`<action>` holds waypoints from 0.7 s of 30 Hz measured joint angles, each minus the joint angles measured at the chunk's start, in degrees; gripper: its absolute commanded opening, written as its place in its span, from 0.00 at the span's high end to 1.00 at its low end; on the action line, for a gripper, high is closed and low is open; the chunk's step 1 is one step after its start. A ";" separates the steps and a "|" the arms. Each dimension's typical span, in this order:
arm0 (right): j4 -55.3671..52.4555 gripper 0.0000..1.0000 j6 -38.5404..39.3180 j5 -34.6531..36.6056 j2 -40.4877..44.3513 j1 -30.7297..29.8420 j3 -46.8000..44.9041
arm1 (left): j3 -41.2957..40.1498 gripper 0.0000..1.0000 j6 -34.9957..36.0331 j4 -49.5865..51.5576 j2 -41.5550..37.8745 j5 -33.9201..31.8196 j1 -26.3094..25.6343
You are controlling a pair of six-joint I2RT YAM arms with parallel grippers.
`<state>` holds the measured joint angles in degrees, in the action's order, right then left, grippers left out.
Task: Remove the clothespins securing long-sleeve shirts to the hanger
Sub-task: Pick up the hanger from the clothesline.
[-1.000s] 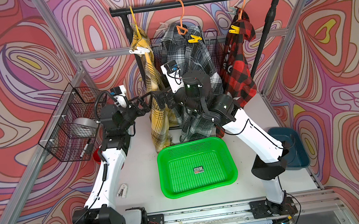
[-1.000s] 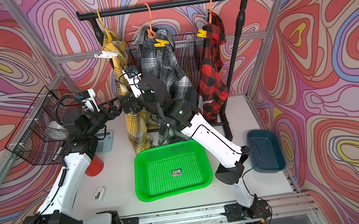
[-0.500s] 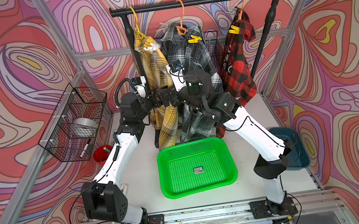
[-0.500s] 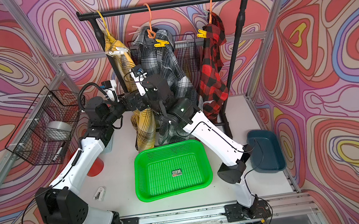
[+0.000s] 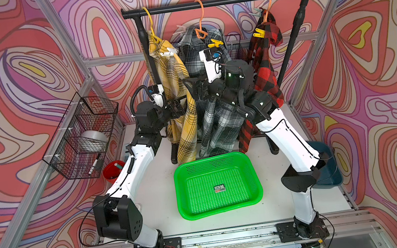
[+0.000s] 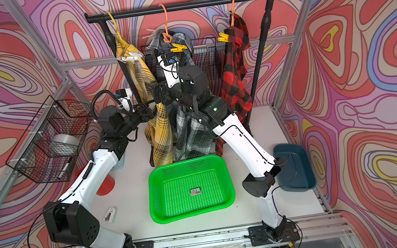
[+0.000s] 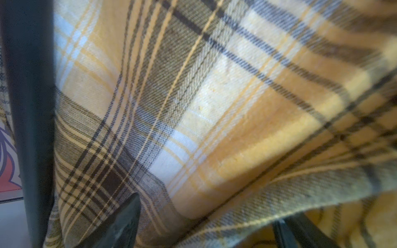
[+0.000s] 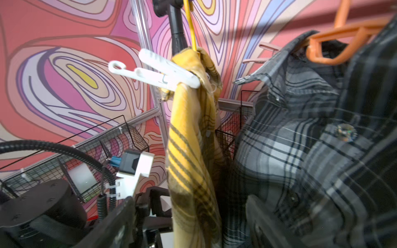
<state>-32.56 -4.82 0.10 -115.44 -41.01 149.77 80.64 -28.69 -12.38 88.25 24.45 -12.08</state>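
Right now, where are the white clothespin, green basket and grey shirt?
white clothespin [image 8: 171, 70], right wrist view, on its upper arm.
green basket [image 5: 220, 208], a top view, on its front wall.
grey shirt [image 6: 190, 136], a top view, on its lower panel.

Top views overlook the rack [image 5: 222, 0]; both wrist views closely face the yellow shirt [image 7: 214, 107].

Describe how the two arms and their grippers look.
Left arm and right arm: white shells, black joints, thin black cables. A ribbed black hose sits at the left wrist. Left gripper and right gripper are black.
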 measured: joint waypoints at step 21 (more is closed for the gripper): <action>9.97 0.32 -2.54 -3.08 -6.82 0.44 4.20 | 1.03 0.13 0.24 3.76 1.53 1.11 0.00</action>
<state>-22.59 -7.35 -2.98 -122.26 -40.58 153.97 81.67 -28.45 -8.62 89.78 25.56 -12.08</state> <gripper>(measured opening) 0.687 0.869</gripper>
